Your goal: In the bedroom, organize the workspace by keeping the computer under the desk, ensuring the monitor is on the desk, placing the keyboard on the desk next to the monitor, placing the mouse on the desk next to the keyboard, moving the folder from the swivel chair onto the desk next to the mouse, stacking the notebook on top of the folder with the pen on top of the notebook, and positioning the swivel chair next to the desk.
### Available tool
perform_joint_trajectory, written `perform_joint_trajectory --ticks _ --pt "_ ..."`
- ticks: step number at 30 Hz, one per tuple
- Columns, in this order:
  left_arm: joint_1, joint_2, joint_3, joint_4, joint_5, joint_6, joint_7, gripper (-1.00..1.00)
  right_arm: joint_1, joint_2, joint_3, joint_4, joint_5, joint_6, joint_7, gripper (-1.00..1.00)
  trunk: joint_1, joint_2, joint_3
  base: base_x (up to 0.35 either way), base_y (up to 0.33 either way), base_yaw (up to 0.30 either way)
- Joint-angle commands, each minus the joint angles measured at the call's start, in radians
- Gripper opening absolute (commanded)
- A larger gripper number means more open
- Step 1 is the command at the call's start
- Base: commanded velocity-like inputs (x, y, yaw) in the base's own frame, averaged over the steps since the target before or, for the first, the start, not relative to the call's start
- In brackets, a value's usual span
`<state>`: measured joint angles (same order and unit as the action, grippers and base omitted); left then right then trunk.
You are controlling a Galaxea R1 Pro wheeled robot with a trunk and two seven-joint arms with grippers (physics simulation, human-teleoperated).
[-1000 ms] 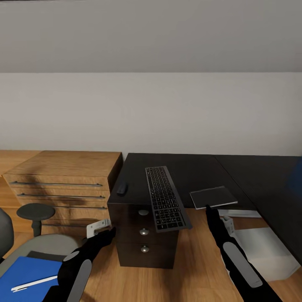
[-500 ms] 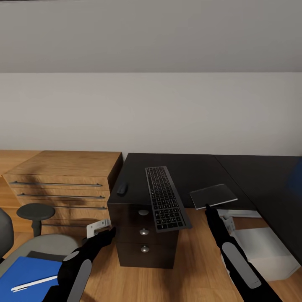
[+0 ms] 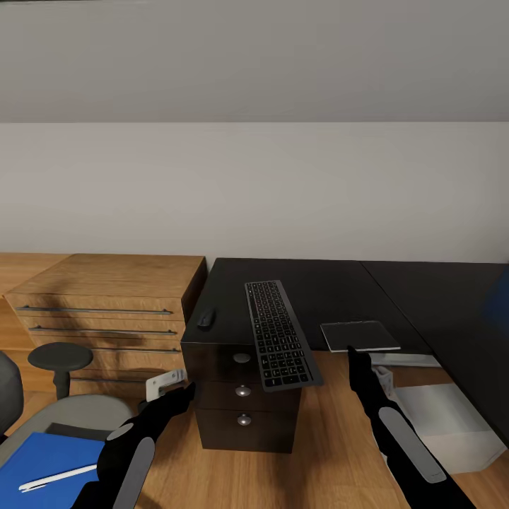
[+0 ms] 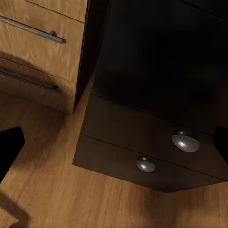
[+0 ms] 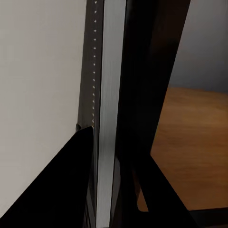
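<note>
notebook (image 3: 359, 335) lies flat at the desk (image 3: 311, 283) front edge, right gripper (image 3: 351, 353) at its near edge, jaws astride it in the wrist view, grip likely. next: lift clear for the folder (image 3: 46, 459), on the chair (image 3: 78, 413) with pen (image 3: 56, 478). left gripper (image 3: 185, 391) wide, empty. keyboard (image 3: 278, 332) overhangs the drawers (image 3: 242, 410); wood floor.

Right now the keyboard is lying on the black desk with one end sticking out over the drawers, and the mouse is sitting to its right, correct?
Not quite. The head view shows the mouse left of the keyboard, near the desk edge beside the oak dresser. The keyboard does overhang the drawers.
</note>
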<state>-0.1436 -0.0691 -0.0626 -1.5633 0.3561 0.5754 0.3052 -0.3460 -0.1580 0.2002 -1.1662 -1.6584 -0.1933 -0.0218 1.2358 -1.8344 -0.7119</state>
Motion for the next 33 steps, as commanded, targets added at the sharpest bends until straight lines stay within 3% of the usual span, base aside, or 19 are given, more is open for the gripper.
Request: perform_joint_trajectory --ticks 1,28,29,33 --pt "-0.001 0.0 -0.001 -0.001 0.011 0.003 0.009 1.0 -0.001 -0.002 0.004 0.031 -0.017 -0.009 -0.006 -1.0 0.0 0.0 -0.001 0.0 0.0 0.0" --pt "-0.001 0.0 -0.001 -0.001 0.011 0.003 0.009 1.0 0.0 -0.002 0.005 0.03 -0.017 -0.012 -0.007 -1.0 0.0 0.0 -0.001 0.0 0.0 0.0" --pt "-0.001 0.0 -0.001 -0.001 0.011 0.003 0.009 1.0 0.0 -0.002 0.005 0.03 -0.017 -0.012 -0.007 1.0 0.0 0.0 -0.001 0.0 0.0 0.0" --pt "-0.001 0.0 -0.001 -0.001 0.011 0.003 0.009 1.0 0.0 -0.002 0.005 0.03 -0.017 -0.012 -0.007 1.0 0.0 0.0 -0.001 0.0 0.0 0.0"
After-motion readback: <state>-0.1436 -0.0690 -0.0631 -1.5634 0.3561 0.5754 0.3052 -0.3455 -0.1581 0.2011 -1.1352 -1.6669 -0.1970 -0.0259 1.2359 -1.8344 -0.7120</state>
